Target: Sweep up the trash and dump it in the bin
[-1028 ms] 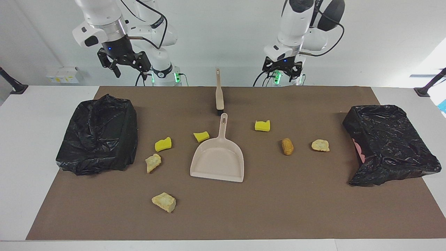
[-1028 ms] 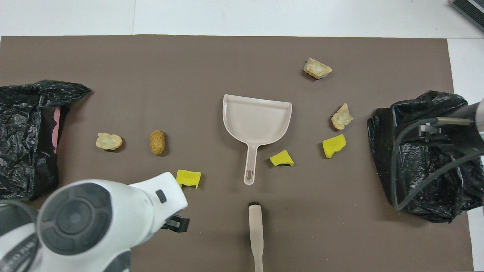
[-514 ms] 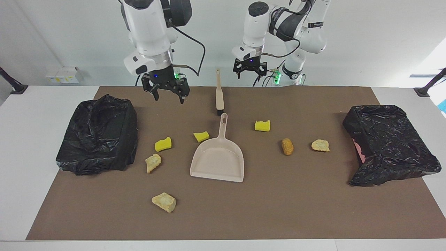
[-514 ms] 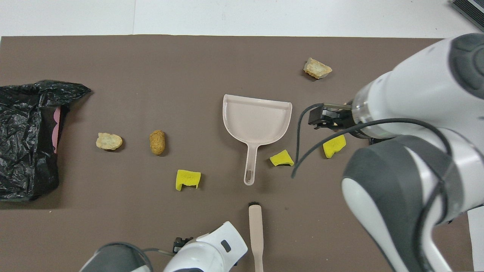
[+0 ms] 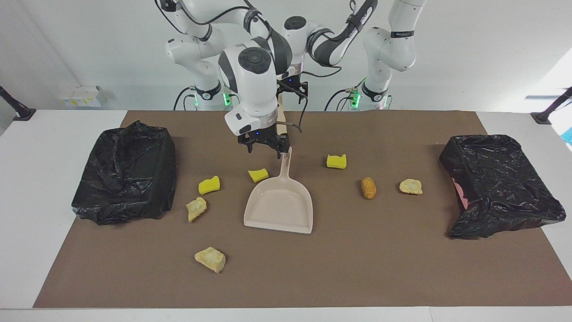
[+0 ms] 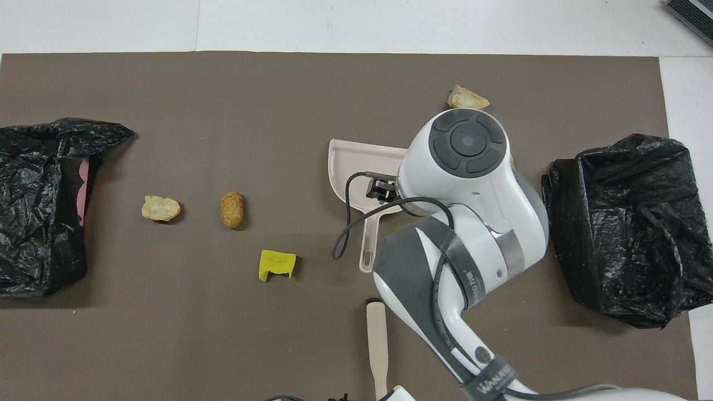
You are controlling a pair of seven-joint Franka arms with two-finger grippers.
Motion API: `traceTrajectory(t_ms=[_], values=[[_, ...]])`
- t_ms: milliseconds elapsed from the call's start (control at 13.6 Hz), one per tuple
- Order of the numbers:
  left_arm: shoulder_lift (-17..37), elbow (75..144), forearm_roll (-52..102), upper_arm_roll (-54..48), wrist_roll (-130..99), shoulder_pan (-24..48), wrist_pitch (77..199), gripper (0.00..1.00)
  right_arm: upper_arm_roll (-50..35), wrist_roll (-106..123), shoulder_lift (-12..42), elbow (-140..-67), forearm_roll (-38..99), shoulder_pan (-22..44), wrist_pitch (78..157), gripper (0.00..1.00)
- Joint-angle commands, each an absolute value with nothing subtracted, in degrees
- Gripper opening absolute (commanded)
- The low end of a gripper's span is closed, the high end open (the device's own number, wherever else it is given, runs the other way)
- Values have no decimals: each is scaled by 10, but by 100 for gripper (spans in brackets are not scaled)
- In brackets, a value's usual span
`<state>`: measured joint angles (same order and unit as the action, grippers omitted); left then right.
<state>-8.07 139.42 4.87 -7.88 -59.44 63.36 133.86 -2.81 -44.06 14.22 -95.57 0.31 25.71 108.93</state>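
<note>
- The black-lined bin (image 5: 125, 174) sat at my right arm's end of the desk (image 5: 357, 268). None of the trash was in it yet, as far as I could see.
- Near that bin lay four scraps: a yellow sponge piece (image 5: 209, 184), a beige chunk (image 5: 196, 209) just beside it, a second beige chunk (image 5: 210, 259) farther from me, and a second yellow piece (image 5: 258, 175) close by the dustpan's handle.
- My right hand (image 5: 264, 147) hung well above the neck of the dustpan (image 5: 279, 205). Its fingers stood apart and held nothing.
- My left hand (image 5: 292, 88) was over the handle end of the brush (image 6: 377, 345), which lay nearer to me than the dustpan. Its fingers were apart.
- I judged the step in hand to be picking up the tools, with no sweeping begun.
- The next move called for lowering my right hand squarely astride the thin handle and closing on it, without nudging the pan into the yellow piece beside it.
- Toward my left arm's end lay a third yellow piece (image 5: 336, 161), the brown lump (image 5: 368, 188) and a third beige chunk (image 5: 410, 186), all loose on the desk.
- The second bin (image 5: 500, 183) stood at that end.
</note>
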Motion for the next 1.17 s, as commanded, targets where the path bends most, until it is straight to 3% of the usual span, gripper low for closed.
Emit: traceTrajectory(t_ms=[0, 514, 587, 734, 881, 954, 1101], values=[[-10, 1385, 28, -67, -642, 677, 1385, 100, -29, -459, 132, -1013, 8, 268, 1138, 99], [-15, 1361, 13, -64, -674, 669, 1359, 100, -29, -445, 157, -1074, 28, 318, 1198, 90], [-18, 1353, 13, -63, -676, 666, 1345, 95, -29, -441, 159, -1075, 28, 320, 1201, 88], [-18, 1346, 13, -64, -687, 666, 1332, 70, -29, -439, 160, -1085, 29, 321, 1208, 84], [-20, 1347, 13, -65, -694, 666, 1332, 45, -29, -426, 161, -1086, 41, 320, 1211, 71], [-21, 1347, 13, -66, -710, 666, 1331, 43, -29, -420, 162, -1085, 50, 319, 1210, 63], [-23, 1351, 13, -67, -715, 666, 1330, 43, -29, -420, 163, -1084, 54, 319, 1211, 23]])
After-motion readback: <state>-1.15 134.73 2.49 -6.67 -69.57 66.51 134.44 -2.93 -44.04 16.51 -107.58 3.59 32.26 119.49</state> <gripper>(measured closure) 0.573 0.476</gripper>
